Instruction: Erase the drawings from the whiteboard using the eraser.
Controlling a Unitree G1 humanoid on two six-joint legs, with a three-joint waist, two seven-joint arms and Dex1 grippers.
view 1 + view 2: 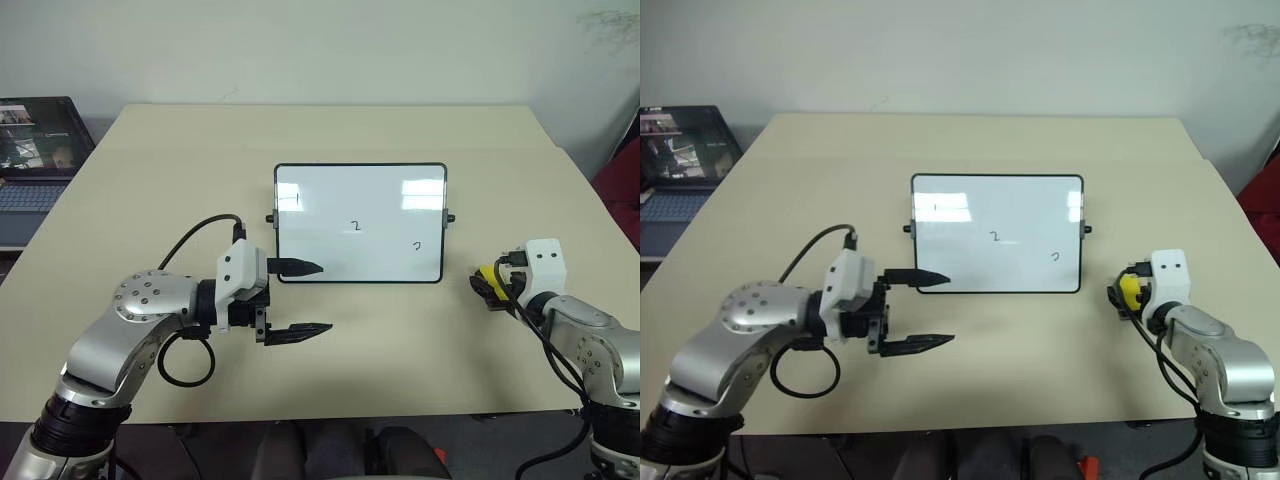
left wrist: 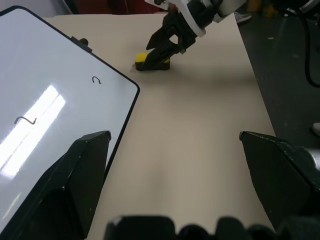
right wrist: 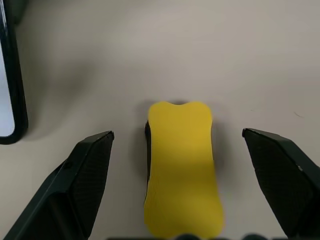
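- We see the whiteboard [image 1: 360, 223] standing at the centre of the head-camera frame on the beige table [image 1: 330, 135], with a laptop [image 1: 35, 150] at the upper left edge.
- The drawings [image 1: 355, 227] sit on the board: a short stroke at its upper left, a "2" near the middle, a small hook at its lower right.
- We find the eraser [image 3: 183, 165] at the right of the head view, just beside the board's lower right corner but apart from it; it lies on the table with its yellow face up and its black underside showing as a thin edge.
- Our right gripper [image 3: 182, 195] has its jaws spread wide, one finger on each side of the eraser; in the right wrist view bare table shows between each finger and the block, so nothing is grasped.
- Our left gripper [image 1: 300, 300] sits at the lower left of centre with its jaws wide apart and holding nothing; its upper fingertip overlaps the board's lower left corner in the picture, though we cannot tell whether it touches.
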